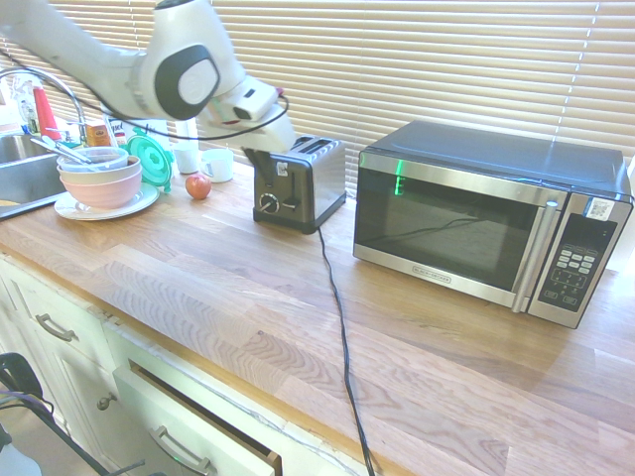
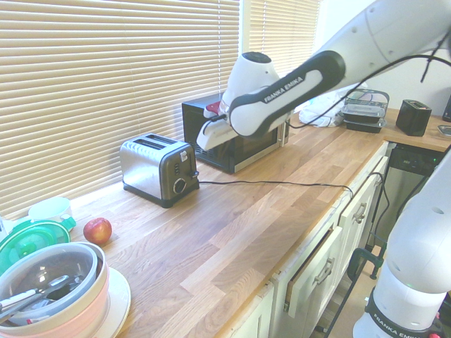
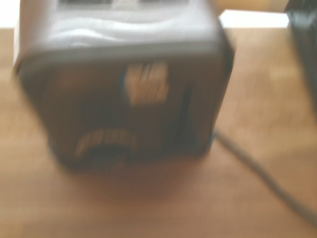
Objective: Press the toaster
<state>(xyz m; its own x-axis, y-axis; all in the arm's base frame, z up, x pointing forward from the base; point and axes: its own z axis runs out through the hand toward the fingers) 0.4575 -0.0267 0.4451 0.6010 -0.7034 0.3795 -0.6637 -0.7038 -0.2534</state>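
Observation:
The toaster [image 1: 301,184] [image 2: 158,169] stands on the wooden counter by the blinds: brushed steel sides, two slots on top, a black front with a round dial [image 1: 266,202] and a lever. My gripper [image 1: 260,162] [image 2: 201,145] hovers just in front of the toaster's upper front edge, above the dial. The blurred wrist view is filled with the toaster's front [image 3: 124,94], showing the dial [image 3: 106,145], a label and the lever slot [image 3: 185,116]. The black cord [image 1: 337,317] [image 2: 282,184] [image 3: 262,178] runs from the toaster across the counter.
A large steel-and-black microwave [image 1: 486,213] [image 2: 236,137] stands beside the toaster. An apple [image 1: 198,185] [image 2: 97,230], a white cup [image 1: 218,164], a green lid [image 1: 151,159] and stacked bowls [image 1: 99,178] [image 2: 49,282] sit by the sink [image 1: 20,169].

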